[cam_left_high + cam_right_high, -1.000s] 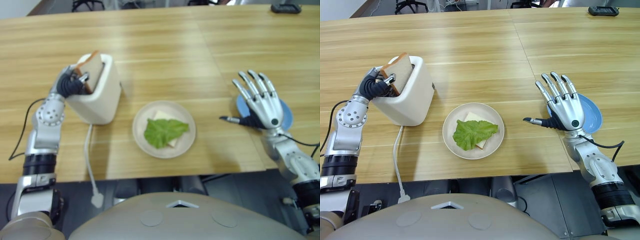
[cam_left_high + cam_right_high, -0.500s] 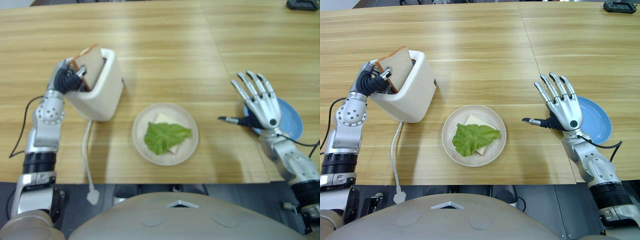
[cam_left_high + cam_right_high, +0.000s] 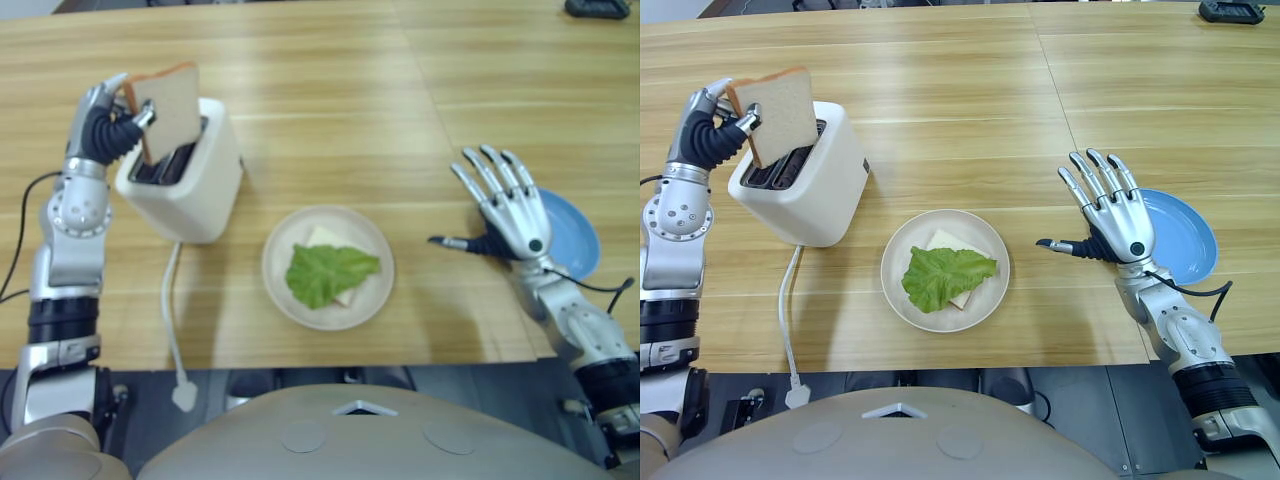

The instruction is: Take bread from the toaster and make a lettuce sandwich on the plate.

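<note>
So, I had the brown-crusted slice of white bread clamped in my left hand, held up over the slots of the cream-white plastic toaster. Right of the toaster sat the round beige plate, carrying another bread slice under a green lettuce leaf. Farther right of the toaster, my right hand hovered with its fingers spread and holding nothing, at the left edge of a small blue dish.

L hand grips bread slice just over toaster slots. Lettuce tops bread on plate. R hand splayed, empty, at blue dish edge.
</note>
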`<state>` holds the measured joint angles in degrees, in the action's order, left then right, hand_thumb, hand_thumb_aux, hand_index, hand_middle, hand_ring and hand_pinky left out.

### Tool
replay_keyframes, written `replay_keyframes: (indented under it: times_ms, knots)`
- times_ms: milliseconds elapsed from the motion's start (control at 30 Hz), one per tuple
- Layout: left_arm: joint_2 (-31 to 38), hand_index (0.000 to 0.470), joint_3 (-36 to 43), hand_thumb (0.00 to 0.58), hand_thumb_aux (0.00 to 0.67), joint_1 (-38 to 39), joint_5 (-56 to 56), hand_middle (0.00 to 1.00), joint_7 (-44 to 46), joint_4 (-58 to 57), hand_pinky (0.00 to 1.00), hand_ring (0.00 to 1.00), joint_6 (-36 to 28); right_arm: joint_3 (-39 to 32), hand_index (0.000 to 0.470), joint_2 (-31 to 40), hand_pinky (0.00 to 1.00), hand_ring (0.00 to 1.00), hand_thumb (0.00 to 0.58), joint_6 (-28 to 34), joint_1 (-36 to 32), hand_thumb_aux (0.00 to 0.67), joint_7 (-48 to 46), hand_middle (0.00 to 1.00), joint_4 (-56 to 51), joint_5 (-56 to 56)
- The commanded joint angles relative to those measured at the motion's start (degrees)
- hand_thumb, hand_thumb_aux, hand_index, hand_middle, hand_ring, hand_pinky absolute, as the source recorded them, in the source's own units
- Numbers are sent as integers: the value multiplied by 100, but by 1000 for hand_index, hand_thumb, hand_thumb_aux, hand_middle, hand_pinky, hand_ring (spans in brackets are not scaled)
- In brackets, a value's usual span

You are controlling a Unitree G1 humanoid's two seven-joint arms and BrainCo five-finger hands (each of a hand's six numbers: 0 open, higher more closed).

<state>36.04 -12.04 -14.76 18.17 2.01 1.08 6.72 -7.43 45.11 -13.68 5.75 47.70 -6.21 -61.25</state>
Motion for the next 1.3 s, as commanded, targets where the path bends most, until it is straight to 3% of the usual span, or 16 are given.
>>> replay_keyframes:
  times_ms: [33,600,1067,1300]
  knots:
    - [174,460,-99,580,670,-123,41,1000,20,212,1000,1000,94,-121,0,-60,0,0,0,-43,-50,0,4,0,-88,-39]
    - [237,460,189,580,670,-356,458,1000,69,673,1000,1000,887,-60,0,-60,0,0,0,-38,-100,0,96,0,-40,81]
    - [94,460,1545,580,670,-222,1724,1000,-199,307,1000,1000,2692,39,0,-22,0,0,0,-113,-194,0,230,0,-173,220]
    - [-99,460,2049,580,670,-482,2417,1000,-670,-244,1000,1000,3115,-19,0,-60,0,0,0,-187,-300,0,218,0,-248,172]
